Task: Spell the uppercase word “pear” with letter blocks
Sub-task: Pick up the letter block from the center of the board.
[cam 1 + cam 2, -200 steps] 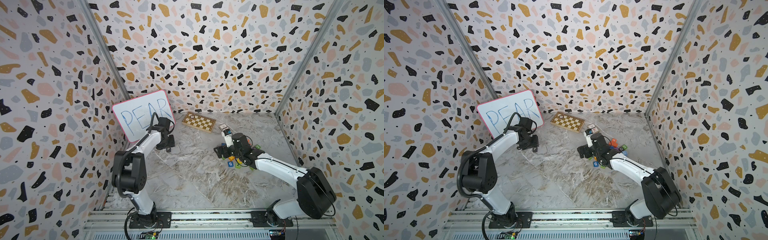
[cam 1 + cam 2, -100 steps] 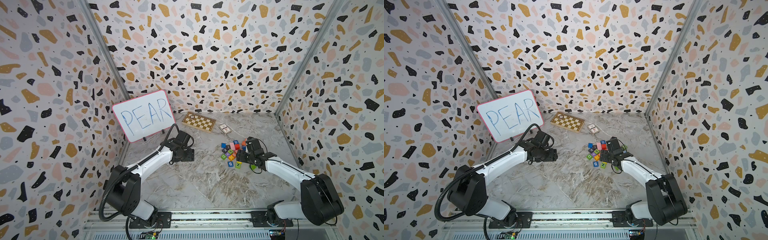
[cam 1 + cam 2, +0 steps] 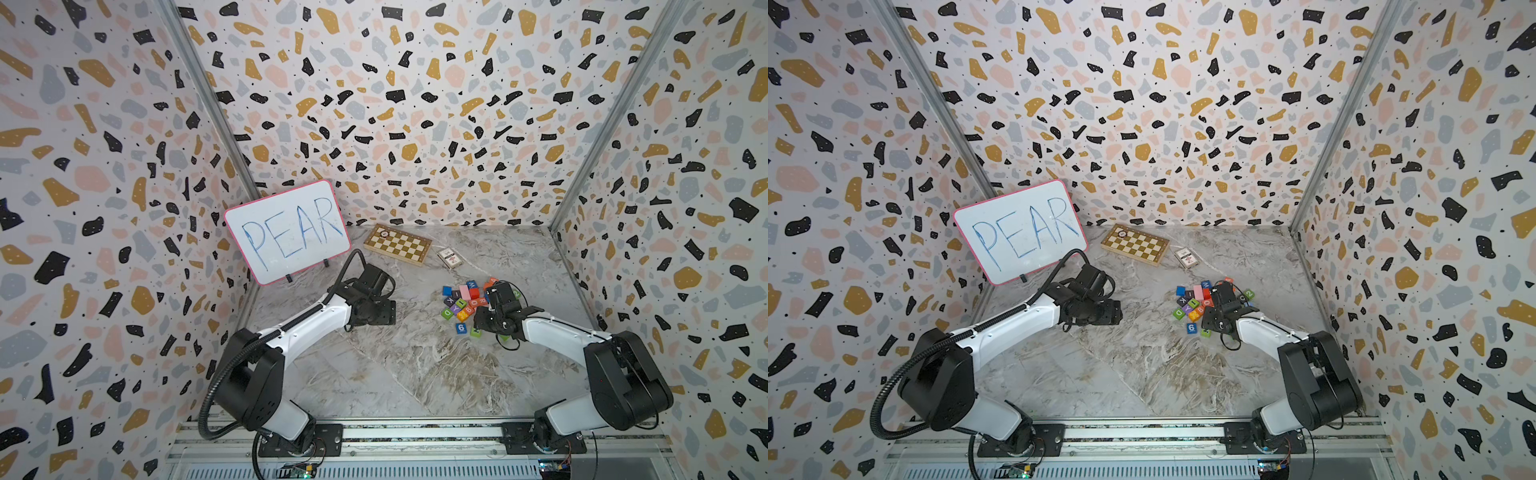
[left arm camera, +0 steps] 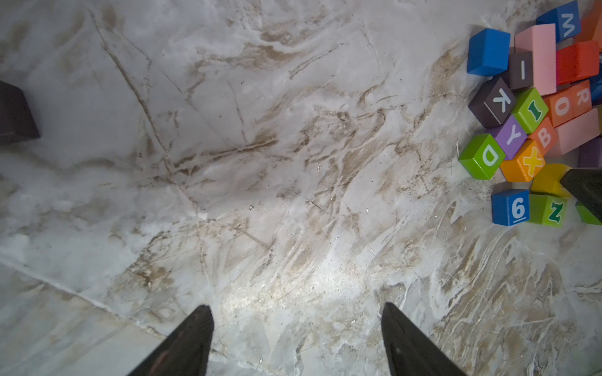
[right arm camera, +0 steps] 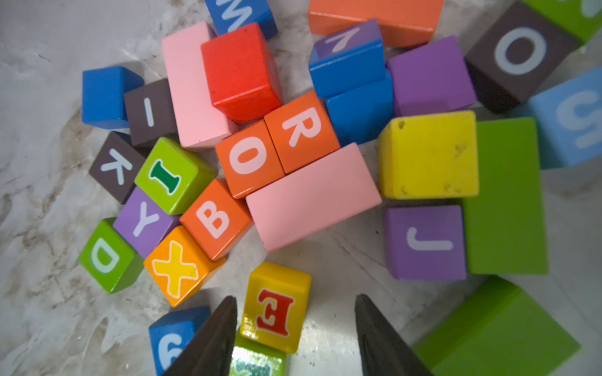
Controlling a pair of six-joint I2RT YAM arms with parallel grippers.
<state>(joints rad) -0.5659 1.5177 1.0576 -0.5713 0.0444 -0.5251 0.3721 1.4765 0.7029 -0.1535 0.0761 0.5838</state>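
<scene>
The letter blocks (image 3: pixel 465 303) (image 3: pixel 1196 303) lie in a loose pile right of centre in both top views. In the right wrist view the yellow block with a red E (image 5: pixel 275 307) sits between the fingers of my right gripper (image 5: pixel 294 298). One finger is against it and the other stands well apart, so the gripper is open. The orange-red R block (image 5: pixel 301 130) lies deeper in the pile, beside an orange O block. My left gripper (image 4: pixel 294 306) (image 3: pixel 376 311) is open over bare table, left of the pile, with nothing between its fingers.
A whiteboard reading PEAR (image 3: pixel 286 230) stands at the back left, with a chessboard (image 3: pixel 397 243) and a card box (image 3: pixel 450 257) behind the pile. A blue 6 cube (image 5: pixel 169 341) and pink oblongs (image 5: pixel 312 195) crowd the E block. A dark brown block-like thing (image 4: pixel 13 114) shows no letter.
The left arm swung from the whiteboard out over the table and its jaws widened. The right gripper shifted to the pile's near edge and its jaws narrowed around the E block.
</scene>
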